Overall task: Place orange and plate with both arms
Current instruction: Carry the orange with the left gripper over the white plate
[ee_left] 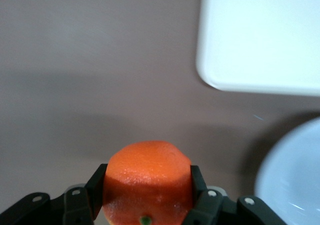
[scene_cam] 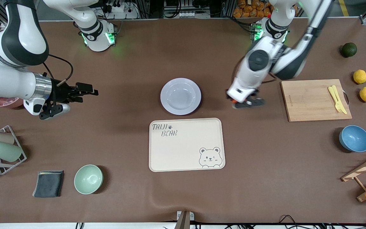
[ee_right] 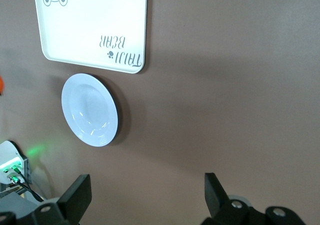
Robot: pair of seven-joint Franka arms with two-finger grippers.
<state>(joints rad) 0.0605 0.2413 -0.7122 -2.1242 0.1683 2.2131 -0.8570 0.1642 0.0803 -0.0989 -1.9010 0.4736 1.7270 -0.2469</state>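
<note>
Your left gripper (ee_left: 147, 205) pinches the orange (ee_left: 148, 177) between its fingers.
Your right gripper (ee_right: 145, 197) waits, fingers spread wide, touching nothing.

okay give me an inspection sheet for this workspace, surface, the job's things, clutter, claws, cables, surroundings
Surface: brown table, covering flat at the edge nearest the front camera.
Job's things: orange held in the left claw; plate bare, on the table just above the bear-print tray.
Clutter: cutting board with yellow cutlery, two lemons, dark green fruit, blue bowl, green bowl, cup rack, dark cloth.
Claws: left claw shut on the orange, between plate and cutting board; right claw open, empty, waiting toward the right arm's end.
Cables: one loops off the right arm's wrist.
Surroundings: power strips and cabling by the bases.
</note>
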